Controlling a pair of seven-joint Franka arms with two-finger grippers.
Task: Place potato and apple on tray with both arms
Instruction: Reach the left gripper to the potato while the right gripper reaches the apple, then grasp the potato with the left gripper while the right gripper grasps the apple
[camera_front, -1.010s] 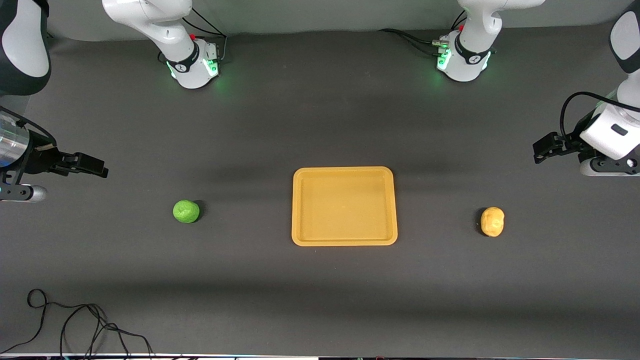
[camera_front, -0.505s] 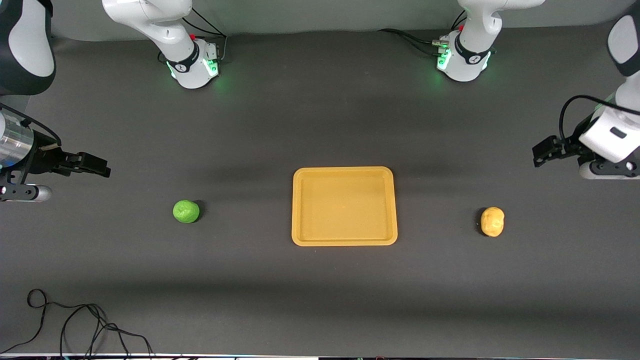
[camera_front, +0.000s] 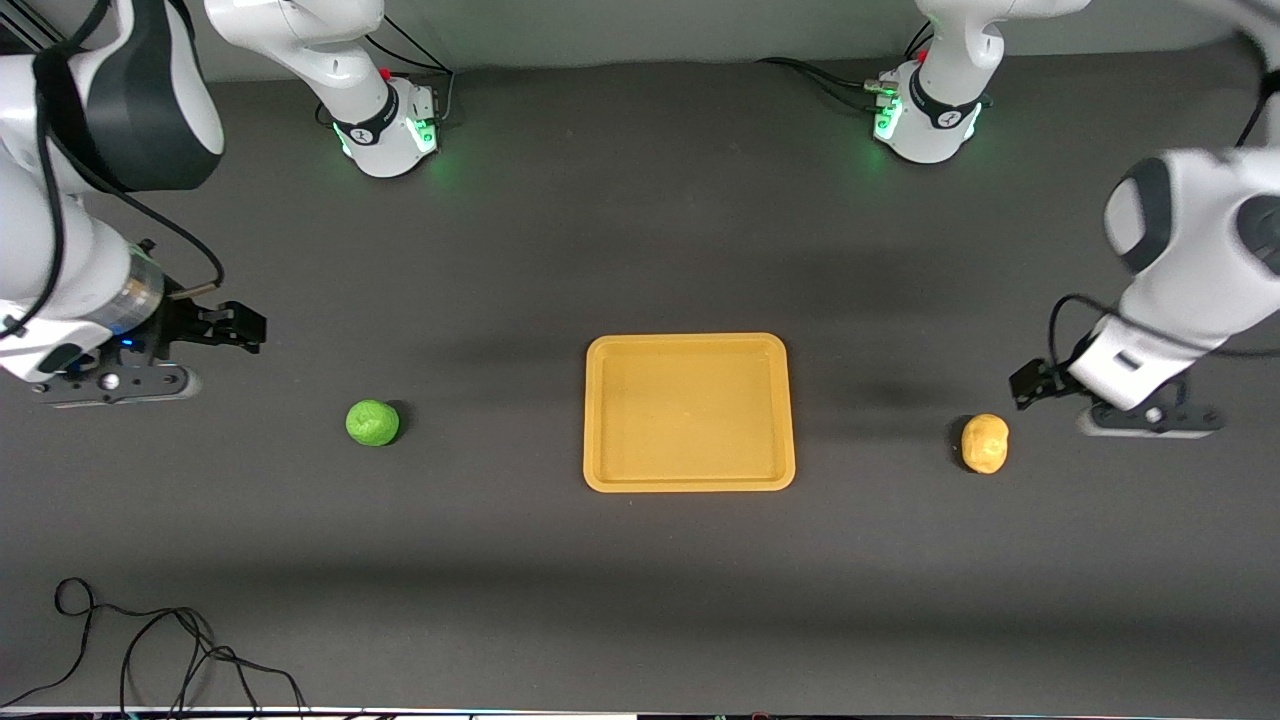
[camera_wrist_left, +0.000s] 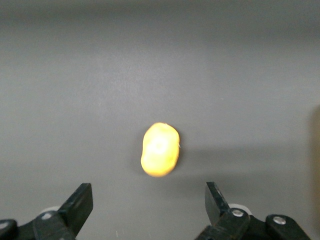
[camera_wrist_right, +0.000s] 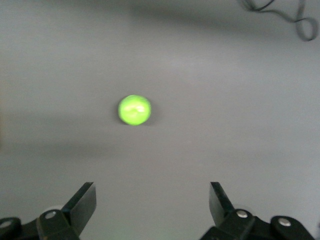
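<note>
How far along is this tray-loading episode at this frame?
Nothing is placed yet: the tray holds nothing. The apple and potato lie on the table at either side of it. In hand: the open left gripper hangs near the potato, the open right gripper near the apple. Both grasps and placements remain.

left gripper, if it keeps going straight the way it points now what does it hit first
Most likely the potato: the left gripper is open with the potato roughly centred ahead between its fingers. Nothing else shows in that line, though depth is hard to judge.
</note>
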